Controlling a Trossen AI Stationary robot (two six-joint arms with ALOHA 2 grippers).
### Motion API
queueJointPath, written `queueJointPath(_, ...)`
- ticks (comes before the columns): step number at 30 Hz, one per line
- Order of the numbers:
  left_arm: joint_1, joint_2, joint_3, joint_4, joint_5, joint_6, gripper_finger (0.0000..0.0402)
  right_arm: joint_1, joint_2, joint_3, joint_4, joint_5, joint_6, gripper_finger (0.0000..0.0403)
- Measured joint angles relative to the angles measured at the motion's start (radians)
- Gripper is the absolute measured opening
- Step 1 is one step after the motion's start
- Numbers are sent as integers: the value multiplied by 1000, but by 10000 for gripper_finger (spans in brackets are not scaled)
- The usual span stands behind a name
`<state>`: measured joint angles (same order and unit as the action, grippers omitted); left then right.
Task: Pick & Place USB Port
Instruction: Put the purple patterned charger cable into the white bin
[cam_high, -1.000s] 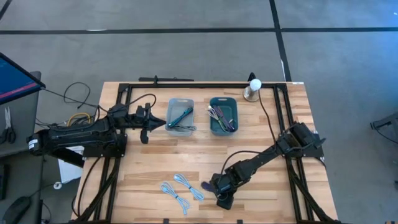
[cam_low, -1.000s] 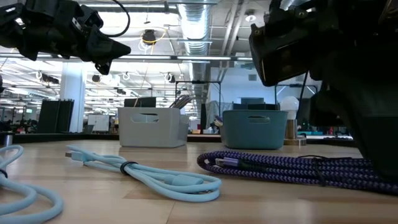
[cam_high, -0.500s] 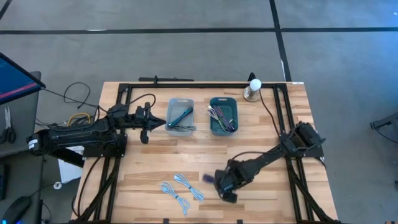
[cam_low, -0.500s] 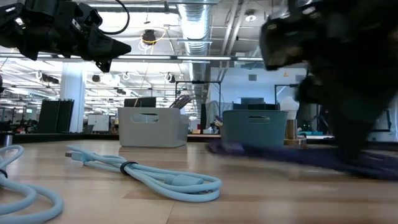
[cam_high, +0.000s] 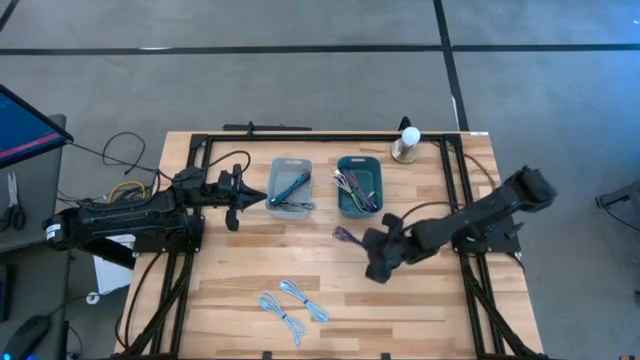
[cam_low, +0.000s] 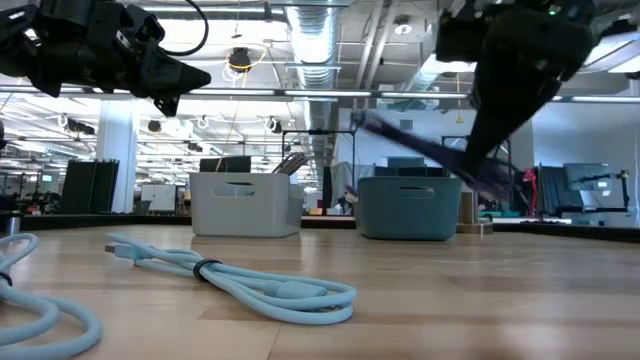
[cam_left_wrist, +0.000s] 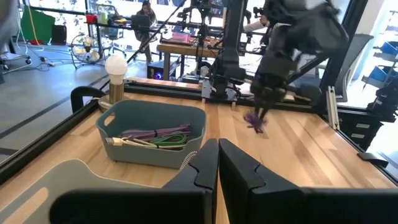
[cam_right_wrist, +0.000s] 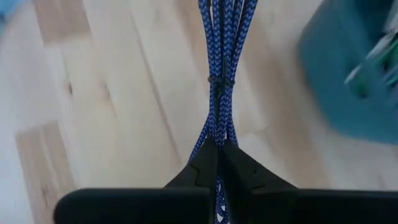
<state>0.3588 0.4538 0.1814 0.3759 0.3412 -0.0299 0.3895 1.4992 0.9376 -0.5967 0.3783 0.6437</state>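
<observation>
So your right gripper (cam_high: 372, 262) is clamped tight on the purple cable (cam_right_wrist: 220, 74), mid-carry just beside the teal bin (cam_high: 359, 186), and next I'd say hover over it and drop.

Lifted the purple cable bundle (cam_high: 346, 236) clean off the wood since a second ago. Right gripper (cam_high: 372, 248) swung from the lower middle of the high view up toward centre, just below the teal bin (cam_high: 359, 185). Bundle now dangling mid-air in the low view, clamped tight.
</observation>
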Motion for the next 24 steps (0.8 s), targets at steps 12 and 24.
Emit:
queueJointPath(12, 0, 0, 0, 2, 0, -1, 13, -77, -144, -306, 676, 117, -189, 0)
queueJointPath(24, 0, 3, 0, 4, 0, -31, 56, -245, 94, -201, 970, -130, -406, 0)
